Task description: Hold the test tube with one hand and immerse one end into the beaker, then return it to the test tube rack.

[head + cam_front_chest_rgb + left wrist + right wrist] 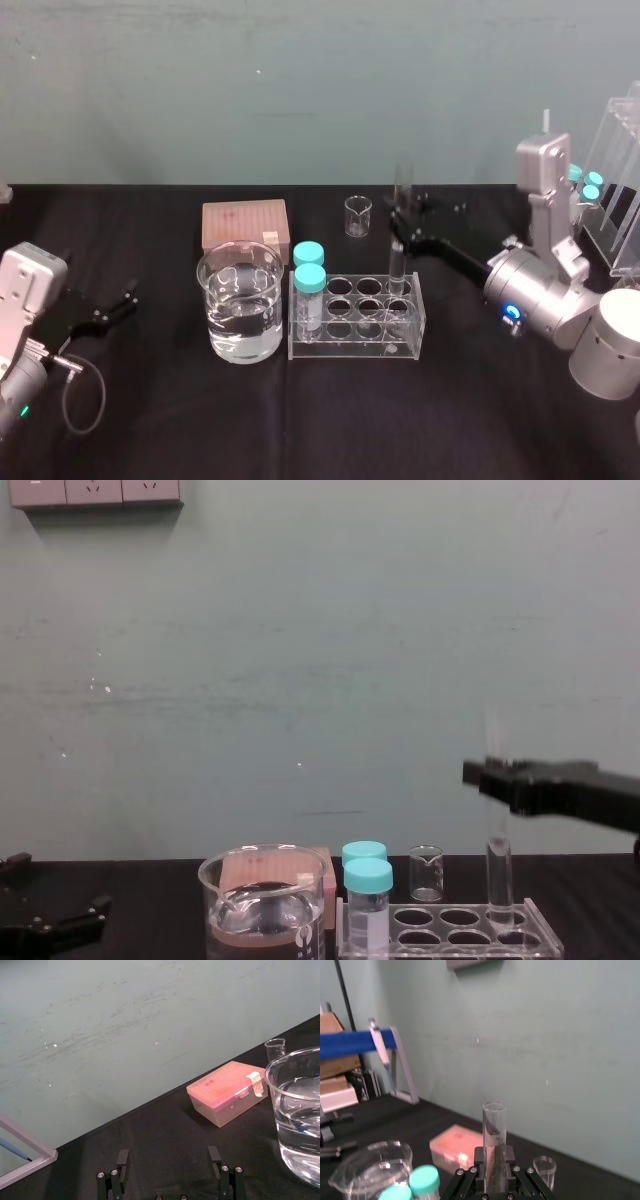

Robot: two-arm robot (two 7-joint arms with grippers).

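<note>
The right claw (pixel 397 222) reaches in from the right and is clamped on the test tube (pixel 397 262). The tube stands upright with its lower end in a back hole at the right end of the test tube rack (pixel 355 352). Two teal-capped vials (pixel 309 282) stand at the rack's left end. The beaker (pixel 240 300), partly filled with clear liquid, sits just left of the rack on the black counter (pixel 300 430). The left claw (pixel 112 308) rests far left on the counter, its fingers apart.

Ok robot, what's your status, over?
Right gripper shut on test tube, bottom in rack. Left gripper open, parked left. Vials stand between tube and beaker.
</note>
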